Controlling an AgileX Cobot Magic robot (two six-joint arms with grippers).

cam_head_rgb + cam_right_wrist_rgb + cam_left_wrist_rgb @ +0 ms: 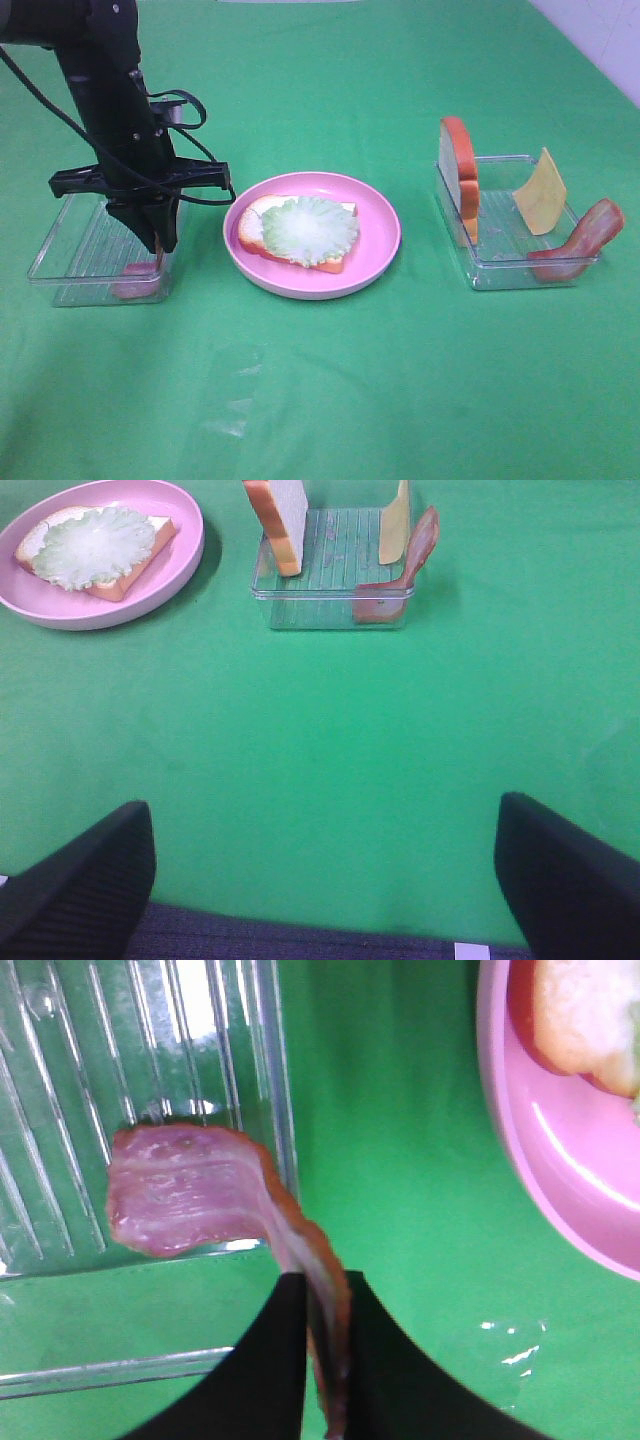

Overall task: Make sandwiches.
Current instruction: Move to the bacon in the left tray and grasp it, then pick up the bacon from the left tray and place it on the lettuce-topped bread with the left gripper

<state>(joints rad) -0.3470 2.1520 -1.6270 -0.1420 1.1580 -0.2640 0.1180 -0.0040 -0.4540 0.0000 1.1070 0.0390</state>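
Exterior high view: a pink plate (380,240) is seen at the middle of the green bench (330,380). One bread slice (250,225) is laid flat in it, and a lettuce leaf (310,228) is spread on top of that slice. At 9 o'clock from the plate a clear left tray (50,270) is found, and the left pincer (152,258) is lowered into its corner nearest the plate. In the left wrist view the black jaws of this pincer (325,1282) are seen pressed together on one end of a bacon strip (190,1195) — the strip is gripped edge-on, while its other end curls over the ribbed tray floor, just beside the tray wall. At 3 o'clock from the plate a clear right tray (500,270) is set, apart from it. An upright bread slice (460,180) is leaned at that tray's 9 o'clock wall. A cheese square (541,192) is propped tilted toward its 1 o'clock corner, and a second bacon strip (585,240) is draped over its 4 o'clock corner. The right pincer (325,880) is shown only in the right wrist view — its jaws are spread wide with nothing between them, above bare bench, well apart from plate and right tray.
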